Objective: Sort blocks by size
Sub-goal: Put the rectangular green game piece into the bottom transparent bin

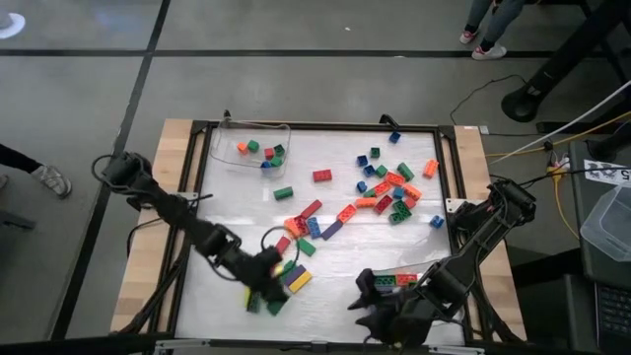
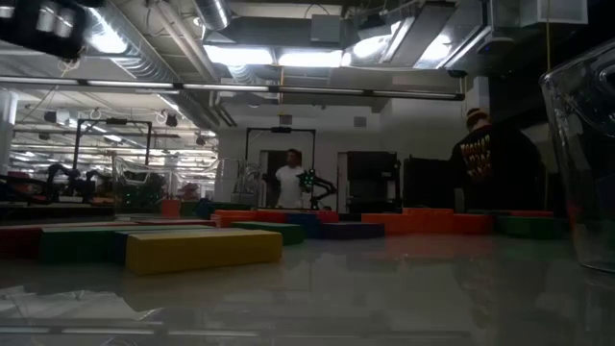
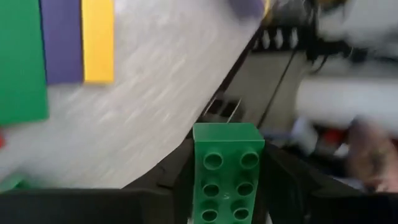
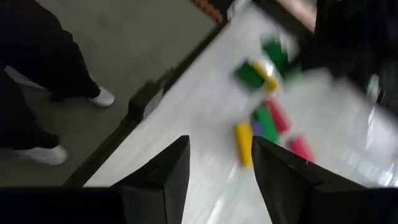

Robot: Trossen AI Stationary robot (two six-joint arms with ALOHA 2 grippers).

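Left gripper (image 3: pixel 227 186) pinches a long green studded plastic brick (image 3: pixel 227 168), long axis along the fingers, beside the near-left pile of long bricks (image 1: pixel 286 286). Right gripper (image 4: pixel 217 180) spread, empty.

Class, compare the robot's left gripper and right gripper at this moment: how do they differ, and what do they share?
The left gripper grips a long green block; the right gripper holds nothing, fingers apart. The left gripper hangs over mixed blocks; the right gripper hangs at the table's near edge. Both are dark and two-fingered.
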